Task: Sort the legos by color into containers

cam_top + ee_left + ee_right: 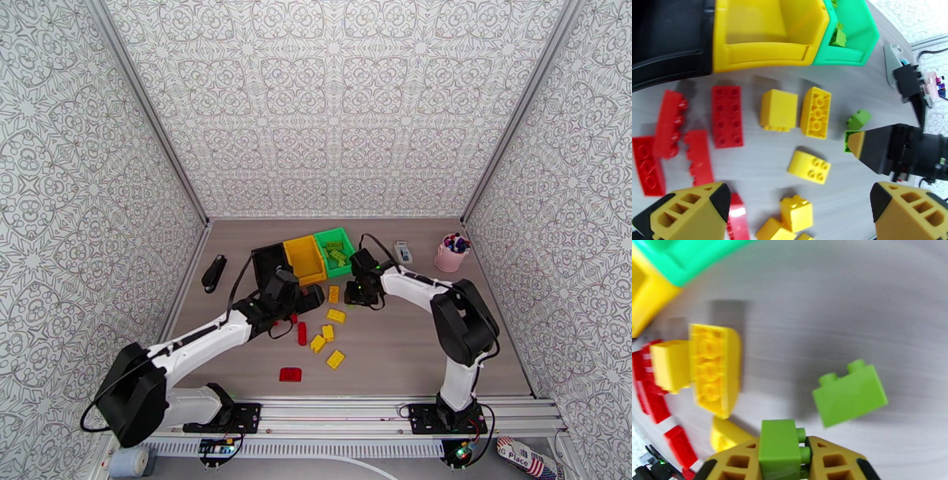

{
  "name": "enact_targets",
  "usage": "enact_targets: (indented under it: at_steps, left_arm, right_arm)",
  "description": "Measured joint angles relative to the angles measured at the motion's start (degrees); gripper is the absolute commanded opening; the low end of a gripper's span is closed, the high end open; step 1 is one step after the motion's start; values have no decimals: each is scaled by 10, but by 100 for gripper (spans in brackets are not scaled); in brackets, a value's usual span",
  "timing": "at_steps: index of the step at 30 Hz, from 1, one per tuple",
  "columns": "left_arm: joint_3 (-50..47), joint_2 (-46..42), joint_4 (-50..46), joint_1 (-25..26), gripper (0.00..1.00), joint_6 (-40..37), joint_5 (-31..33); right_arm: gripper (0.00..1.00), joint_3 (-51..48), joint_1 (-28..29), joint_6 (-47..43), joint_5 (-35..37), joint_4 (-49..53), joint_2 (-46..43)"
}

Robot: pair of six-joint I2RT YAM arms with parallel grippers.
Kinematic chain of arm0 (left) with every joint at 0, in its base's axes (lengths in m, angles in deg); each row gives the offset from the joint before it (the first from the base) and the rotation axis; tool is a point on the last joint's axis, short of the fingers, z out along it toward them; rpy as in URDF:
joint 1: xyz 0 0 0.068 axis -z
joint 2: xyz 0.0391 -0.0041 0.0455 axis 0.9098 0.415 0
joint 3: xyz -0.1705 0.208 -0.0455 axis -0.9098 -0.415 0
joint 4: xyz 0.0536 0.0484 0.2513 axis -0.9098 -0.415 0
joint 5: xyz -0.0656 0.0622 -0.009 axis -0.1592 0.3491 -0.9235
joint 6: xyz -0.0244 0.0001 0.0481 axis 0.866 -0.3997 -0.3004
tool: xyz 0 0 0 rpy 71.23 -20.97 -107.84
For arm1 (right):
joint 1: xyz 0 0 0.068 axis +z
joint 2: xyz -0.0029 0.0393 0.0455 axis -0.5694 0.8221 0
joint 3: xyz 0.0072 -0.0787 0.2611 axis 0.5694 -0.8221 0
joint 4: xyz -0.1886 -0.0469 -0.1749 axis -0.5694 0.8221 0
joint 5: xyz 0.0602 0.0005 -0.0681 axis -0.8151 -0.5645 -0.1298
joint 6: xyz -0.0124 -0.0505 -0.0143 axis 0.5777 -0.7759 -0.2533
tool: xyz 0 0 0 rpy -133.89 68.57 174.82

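Observation:
The joined bins stand at the back of the table: black point(267, 260), yellow point(304, 259) and green point(336, 251), the green one holding green bricks point(838, 36). My right gripper point(780, 455) is shut on a green lego point(779, 447) just above the table. A second green lego point(850, 394) lies loose beside it. My left gripper point(800, 205) hangs open over a scatter of red legos point(726, 116) and yellow legos point(815, 112) in front of the bins. More yellow legos point(335, 359) and a red one point(290, 374) lie nearer the arms.
A pink cup point(452, 254) with small items stands at the back right, a small white device point(404, 253) beside it. A black object point(214, 272) lies at the left edge. Patterned walls close in three sides.

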Motion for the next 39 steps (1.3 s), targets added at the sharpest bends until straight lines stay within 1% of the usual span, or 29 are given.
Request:
enact_targets:
  at_steps: [6, 10, 12, 15, 19, 24, 29, 32, 39]
  left_arm:
    - [47, 55, 40, -31, 99, 0, -51]
    - [96, 73, 51, -47, 99, 0, -68]
    - [114, 76, 54, -50, 99, 0, -71]
    - [127, 76, 58, -50, 99, 0, -74]
    - [127, 76, 59, -49, 99, 0, -75]
    - [116, 62, 57, -45, 99, 0, -73]
    - [104, 42, 45, -42, 99, 0, -63]
    - [102, 35, 33, -35, 99, -1, -53]
    - [100, 26, -4, -16, 99, -16, -23]
  right_arm:
    - [24, 63, -38, 7, -40, -2, 3]
    - [25, 132, -57, 21, -69, -12, 32]
    - [26, 173, -64, 28, -82, -14, 57]
    - [32, 237, -72, 40, -95, -15, 105]
    - [45, 321, -78, 52, -106, -5, 167]
    - [55, 389, -79, 56, -114, 18, 210]
    - [64, 391, -79, 46, -120, 34, 210]
    - [67, 360, -79, 36, -120, 34, 191]
    - [75, 242, -79, -2, -108, 41, 80]
